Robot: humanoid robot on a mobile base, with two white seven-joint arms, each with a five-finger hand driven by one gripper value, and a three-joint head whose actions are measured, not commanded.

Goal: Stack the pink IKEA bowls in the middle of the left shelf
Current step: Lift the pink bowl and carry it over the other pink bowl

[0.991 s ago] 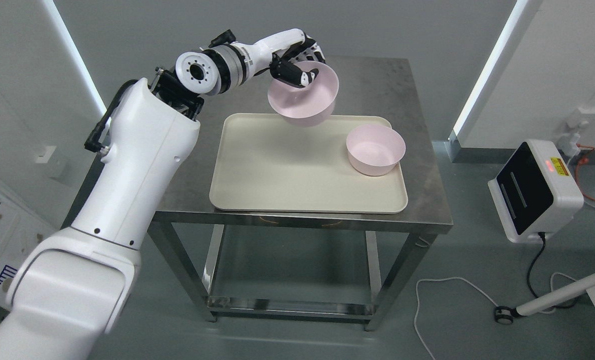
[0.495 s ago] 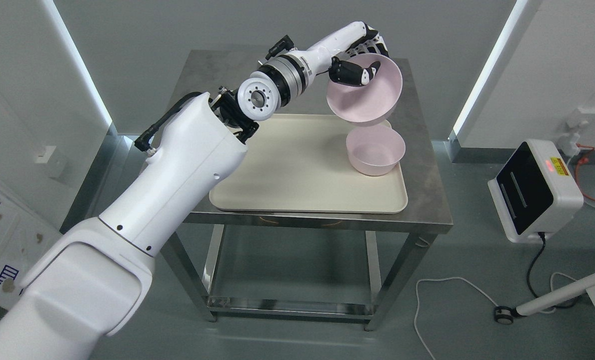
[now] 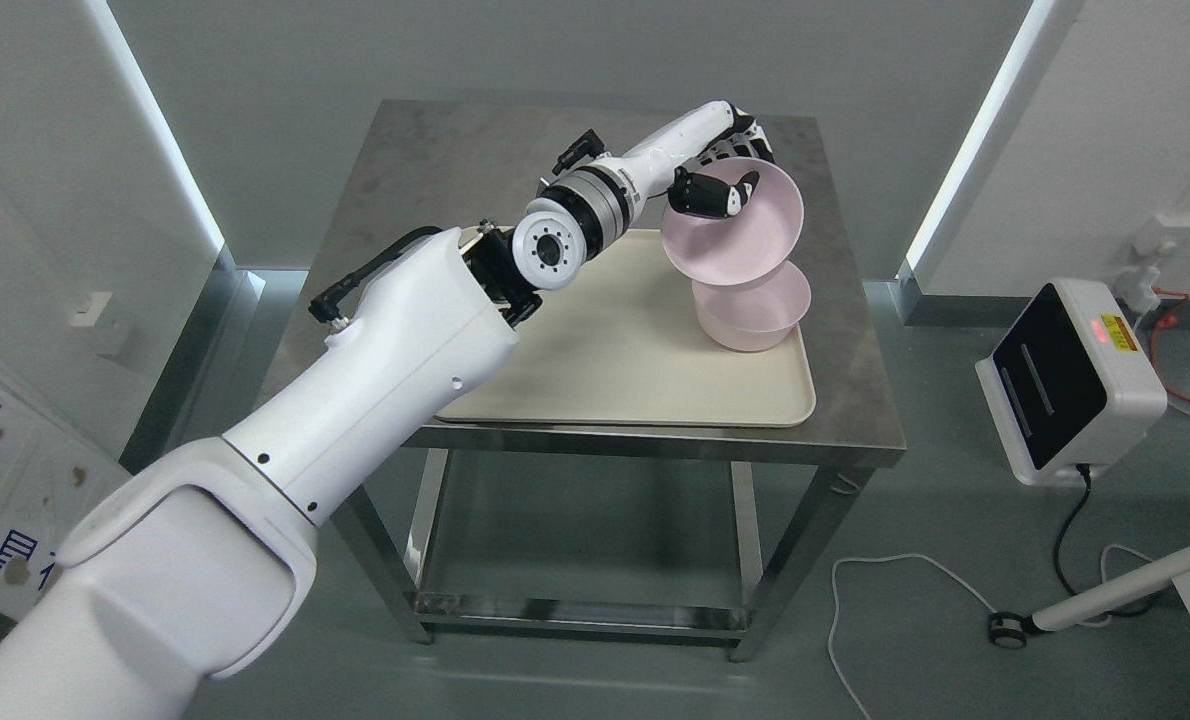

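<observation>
My left hand (image 3: 725,180) is shut on the far-left rim of a pink bowl (image 3: 745,235), with the thumb inside and the fingers behind the rim. The bowl is tilted toward me and hangs just over a second pink bowl (image 3: 760,320), which stands upright on the right side of the cream tray (image 3: 605,350). The held bowl's base covers the rear rim of the lower one; I cannot tell if they touch. My right arm is out of view.
The tray lies on a steel table (image 3: 435,160) with a lower shelf (image 3: 575,570). A white device (image 3: 1065,385) with a cable stands on the floor at right. A white wheeled leg (image 3: 1105,595) crosses the lower right.
My left arm carried the pink bowl from over the tray's back middle to the right, then lowered it onto the position over the second bowl.
</observation>
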